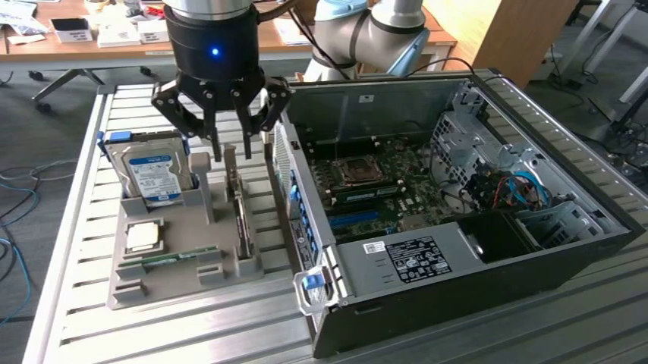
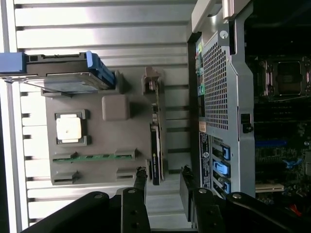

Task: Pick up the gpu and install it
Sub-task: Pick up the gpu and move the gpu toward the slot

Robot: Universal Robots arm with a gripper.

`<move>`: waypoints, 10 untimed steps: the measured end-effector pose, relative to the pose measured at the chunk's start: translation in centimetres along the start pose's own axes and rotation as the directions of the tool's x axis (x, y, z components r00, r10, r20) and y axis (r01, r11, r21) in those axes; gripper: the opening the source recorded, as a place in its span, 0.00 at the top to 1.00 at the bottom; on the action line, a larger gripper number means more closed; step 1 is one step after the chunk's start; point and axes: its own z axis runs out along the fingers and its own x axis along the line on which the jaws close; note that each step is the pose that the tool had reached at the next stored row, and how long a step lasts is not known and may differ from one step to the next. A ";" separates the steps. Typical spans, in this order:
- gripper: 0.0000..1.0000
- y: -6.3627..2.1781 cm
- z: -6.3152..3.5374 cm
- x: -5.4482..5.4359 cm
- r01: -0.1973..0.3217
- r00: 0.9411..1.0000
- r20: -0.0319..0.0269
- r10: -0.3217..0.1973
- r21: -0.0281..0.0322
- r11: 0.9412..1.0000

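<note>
Exterior view: gripper (image 1: 229, 145) hangs spread above the gpu (image 1: 241, 220), upright in its gray tray (image 1: 167, 284); not yet grasped or installed.

Surfaces: bench (image 1: 202, 334) ribbed bare aluminium with a satin sheen; parts holder (image 1: 172, 284) matt grey plastic; hard drive (image 1: 152, 176) shiny metal under a glossy blue-white paper label; computer case (image 1: 567, 258) matt black outside, dull bare sheet metal inside, perforated metal rear panel (image 2: 216, 82); end effector (image 1: 238, 144) black, semi-gloss.

Black fingers (image 2: 188, 187), grey tray (image 1: 167, 282), green memory stick (image 1: 177, 256), blue-and-white hard drive label (image 1: 152, 178), black case (image 1: 456, 303).
</note>
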 end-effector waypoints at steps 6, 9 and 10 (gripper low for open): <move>0.58 -0.02 0.50 0.0 0.000 1.000 0.000 0.000 0.000 1.000; 0.58 -0.02 0.51 0.0 0.000 1.000 0.000 0.000 0.000 1.000; 0.58 -0.03 0.51 0.0 0.000 1.000 0.000 0.000 0.000 1.000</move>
